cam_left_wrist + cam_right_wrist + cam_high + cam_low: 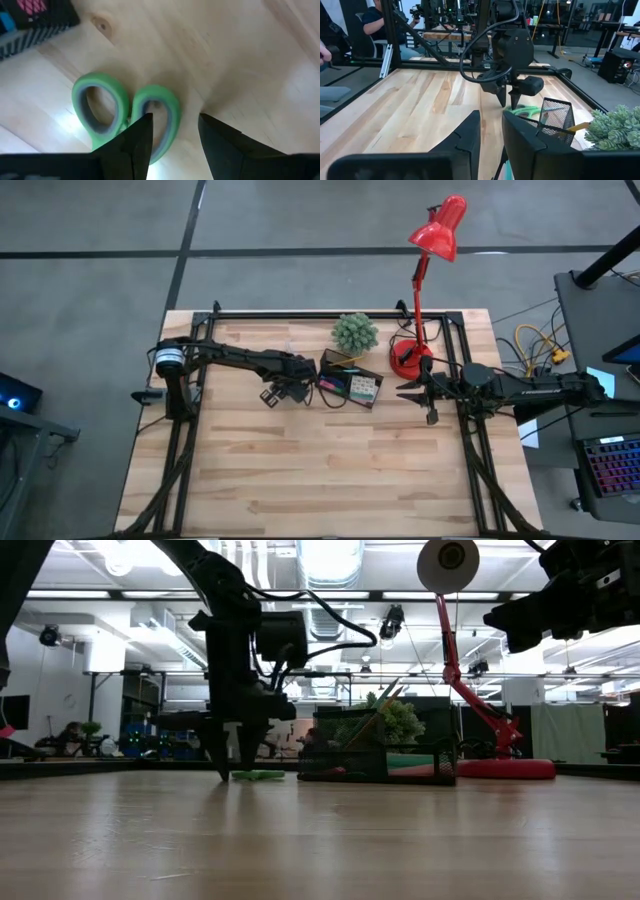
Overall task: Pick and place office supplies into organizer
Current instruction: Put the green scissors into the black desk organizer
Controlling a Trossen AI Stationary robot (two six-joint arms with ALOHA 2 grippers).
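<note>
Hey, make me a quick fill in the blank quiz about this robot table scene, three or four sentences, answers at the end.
1. The left tool hangs over the scissors, whose handles are colored ____.
2. The left tool's fingers stand ____, with the rim of a scissors handle between them.
3. On the table, the scissors lie outside the black mesh ____.
4. The desk lamp next to the potted plant is ____ in color.

Missing words: green; open; organizer; red
</note>
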